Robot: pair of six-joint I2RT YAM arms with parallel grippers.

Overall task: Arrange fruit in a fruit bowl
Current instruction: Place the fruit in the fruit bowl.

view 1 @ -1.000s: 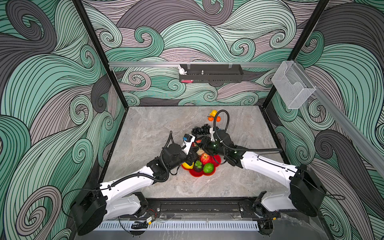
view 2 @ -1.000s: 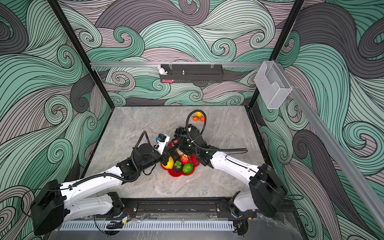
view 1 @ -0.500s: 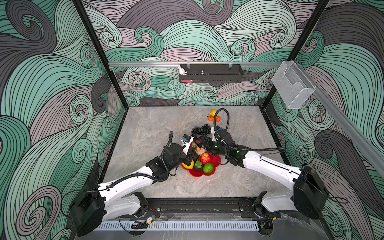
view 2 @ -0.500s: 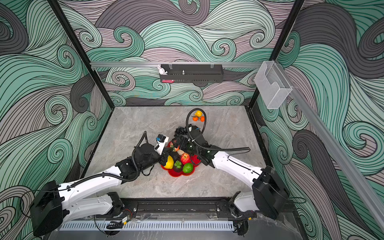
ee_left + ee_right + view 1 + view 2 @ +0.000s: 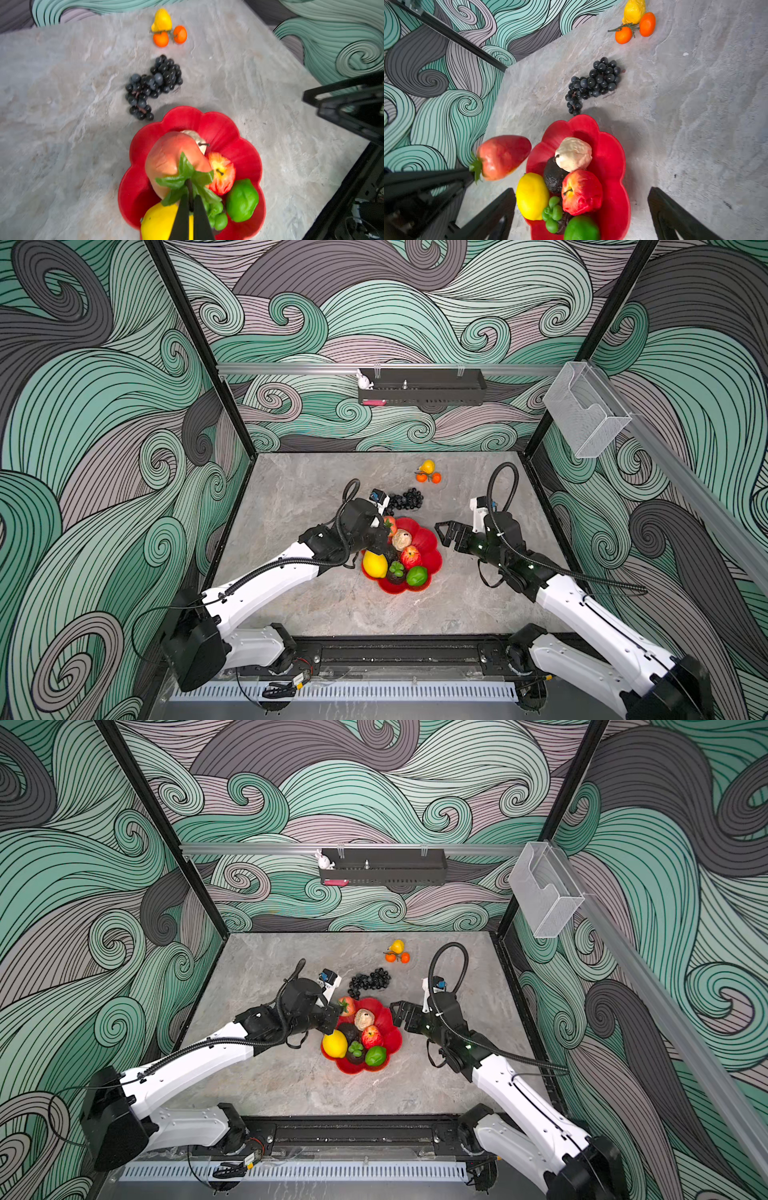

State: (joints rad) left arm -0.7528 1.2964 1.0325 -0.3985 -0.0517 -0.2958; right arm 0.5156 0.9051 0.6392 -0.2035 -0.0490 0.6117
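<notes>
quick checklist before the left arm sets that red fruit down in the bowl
1. Grip: left gripper shut on the stem of the red fruit: ok.
2. Position: red fruit hangs at the rim of the fruit bowl, not over its middle: not ok.
3. Free space: bare red floor on the bowl's far and right side: ok.
4. The right gripper is open, beside the bowl, apart from it: ok.
5. All fruit in: grape bunch and tangerines lie on the table: not ok.
</notes>
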